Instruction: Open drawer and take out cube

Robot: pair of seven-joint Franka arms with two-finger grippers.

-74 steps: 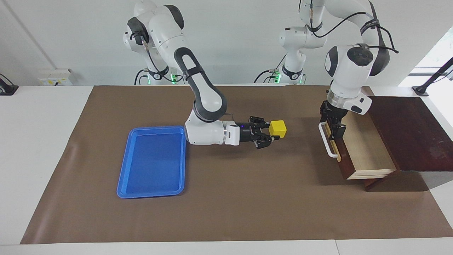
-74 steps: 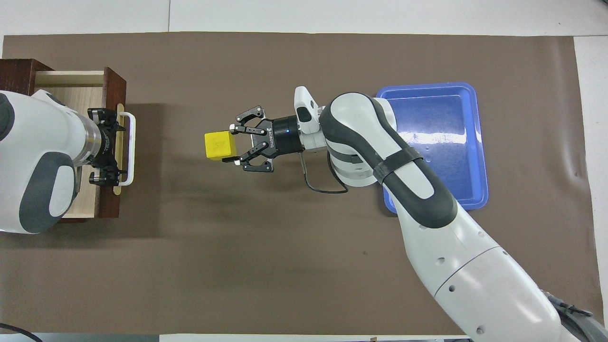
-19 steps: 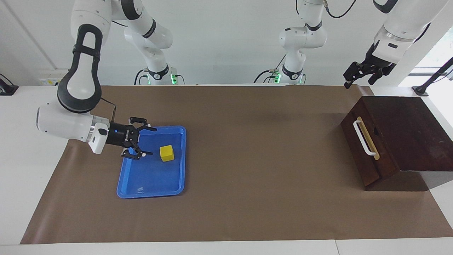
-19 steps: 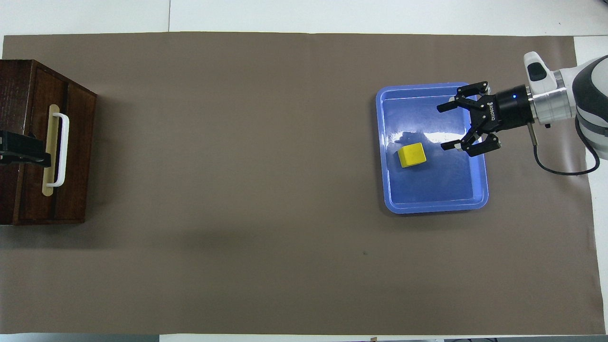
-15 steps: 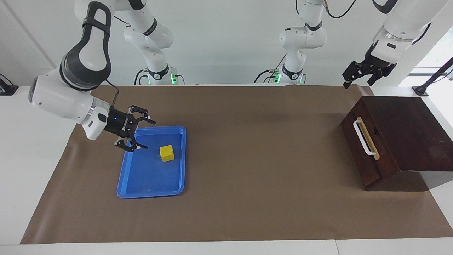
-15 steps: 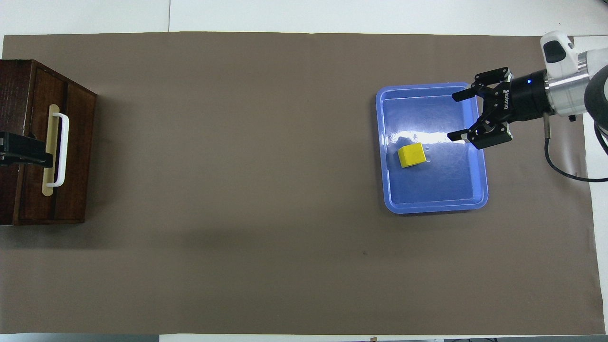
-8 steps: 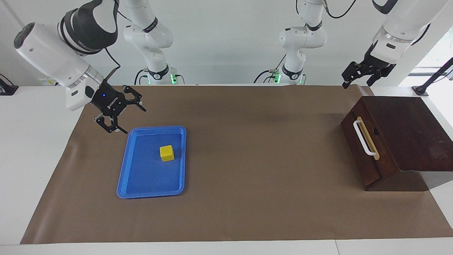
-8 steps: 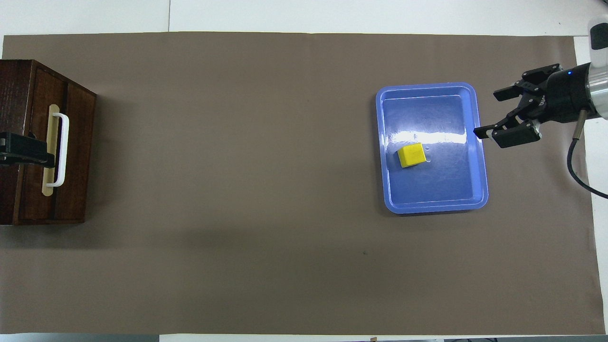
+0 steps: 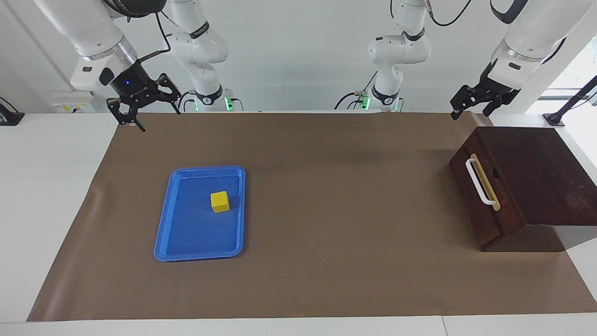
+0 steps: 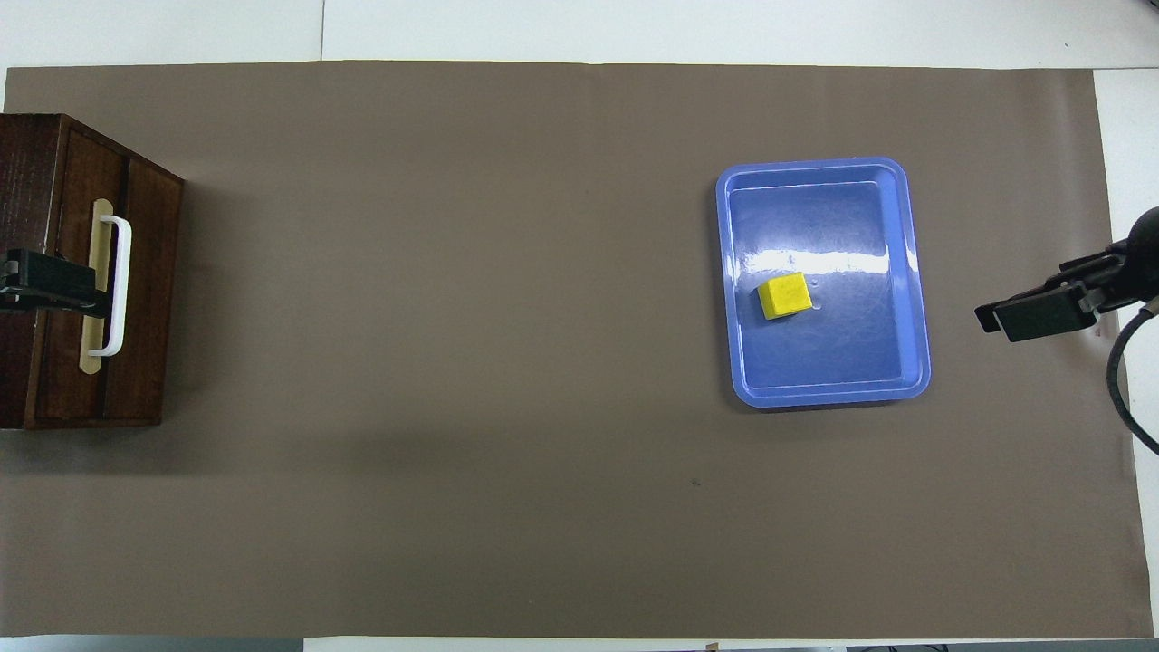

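- Cube: lies in the tray, in the half of the tray nearer the robots, at the right arm's end of the surface. Nothing touches it.
- Drawer: pushed flush into its box at the left arm's end of the surface. The handle is free.
- Progress, as a judgement: the cube is out of the drawer and set down, so the task looks finished. No step appears to be left, apart from the arms parking.
- Right tool: spread and empty, raised high over the mat, midway between its front and back edges, well apart from the tray.
- Left tool: spread and empty, raised high at the box's end, midway between the mat's front and back edges, close to the box. In the overhead view its tip covers the handle, but the facing view shows it well above.
- Surroundings: only the tray and the box stand on the mat, well apart from each other.
- Obstructions: nothing lies between the tray and the box. Nothing crowds the cube.
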